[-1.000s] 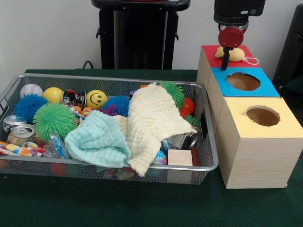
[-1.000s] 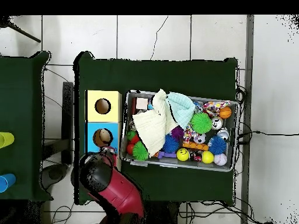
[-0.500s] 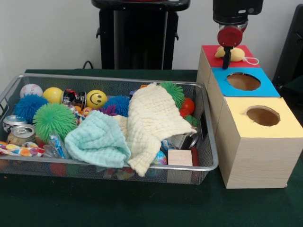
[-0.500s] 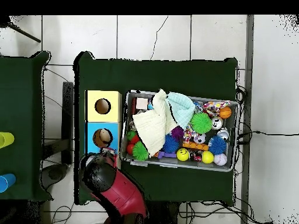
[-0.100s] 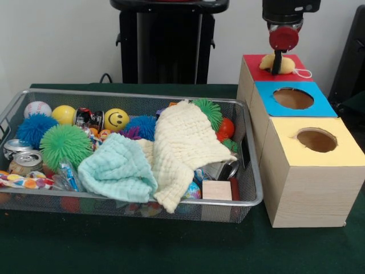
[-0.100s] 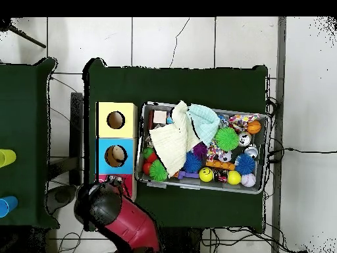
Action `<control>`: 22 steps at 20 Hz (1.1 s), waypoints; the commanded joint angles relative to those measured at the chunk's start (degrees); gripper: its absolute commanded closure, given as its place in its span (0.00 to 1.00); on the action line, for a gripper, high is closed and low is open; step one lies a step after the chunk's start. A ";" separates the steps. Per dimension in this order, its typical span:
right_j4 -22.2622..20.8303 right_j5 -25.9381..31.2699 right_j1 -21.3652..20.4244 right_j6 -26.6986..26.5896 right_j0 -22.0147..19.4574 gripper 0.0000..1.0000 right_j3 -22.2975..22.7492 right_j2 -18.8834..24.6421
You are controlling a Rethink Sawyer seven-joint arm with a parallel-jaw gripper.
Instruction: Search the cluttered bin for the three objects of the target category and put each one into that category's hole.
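Three wooden boxes stand in a row right of the wire bin (image 5: pixel 254 181): the yellow-topped box (image 5: pixel 342 153), the blue-topped box (image 5: pixel 322 106) and the red-topped box (image 5: pixel 253 67). A yellow soft toy (image 5: pixel 287 65) with a white loop lies on the red top. My gripper (image 5: pixel 278 64) hangs right in front of it, under a red disc (image 5: pixel 283 37). In the overhead view the arm's red and black head (image 6: pixel 105 204) covers the red box's end and hides the gripper.
The bin holds a cream cloth (image 5: pixel 183 142), a mint cloth (image 5: pixel 117 168), spiky green (image 5: pixel 64 144) and blue (image 5: pixel 33 128) balls, a smiley ball (image 5: pixel 116 119), cans (image 5: pixel 25 161) and a wooden block (image 5: pixel 217 190). The blue hole (image 5: pixel 293 98) and the yellow hole (image 5: pixel 316 140) are uncovered.
The gripper has risen a little and shifted right in the front view, over the red box. The yellow toy has stayed on the red top. The bin's contents are unchanged.
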 commanded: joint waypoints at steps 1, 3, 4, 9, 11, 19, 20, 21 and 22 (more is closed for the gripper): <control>-4.69 10.25 -0.63 15.23 3.08 1.00 -4.35 -4.97; -4.51 10.99 -0.95 16.16 3.91 1.00 -4.38 -5.33; -4.22 11.41 -1.07 16.80 4.34 1.00 -4.34 -5.35; -1.41 9.20 -0.95 16.12 5.15 1.00 -2.07 -3.99; -0.16 7.54 -0.86 15.01 4.65 1.00 -1.27 -2.83; 0.16 5.47 0.77 13.39 4.08 1.00 -1.54 -2.40; -0.58 6.26 1.07 13.57 4.30 1.00 -2.19 -3.21; -0.94 6.52 1.10 13.57 4.33 1.00 -2.52 -3.62; -1.30 6.79 1.13 13.57 4.36 1.00 -2.84 -4.04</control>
